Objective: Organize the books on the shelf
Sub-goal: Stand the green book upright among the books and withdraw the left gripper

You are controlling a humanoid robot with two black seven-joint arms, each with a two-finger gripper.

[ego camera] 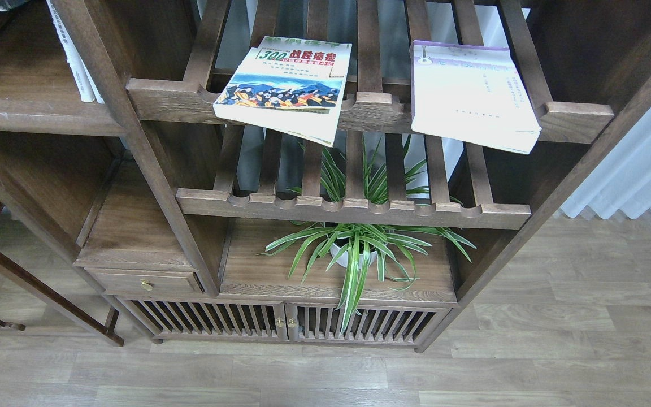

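Trouble looked likeliest with the cream "300" book [286, 85] and the purple-banded book [469, 93]: both lay flat on the upper slatted rack [370, 110], corners overhanging its front rail, so a nudge could tip them onto the plant [354, 249]. The solid shelf [26, 113] sat left. Neither of my grippers was in view, so their state I couldn't tell.

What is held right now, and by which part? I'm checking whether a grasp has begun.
Nothing visibly: neither gripper is in view. The "300" book and the white book lie flat on the slatted rack, untouched.
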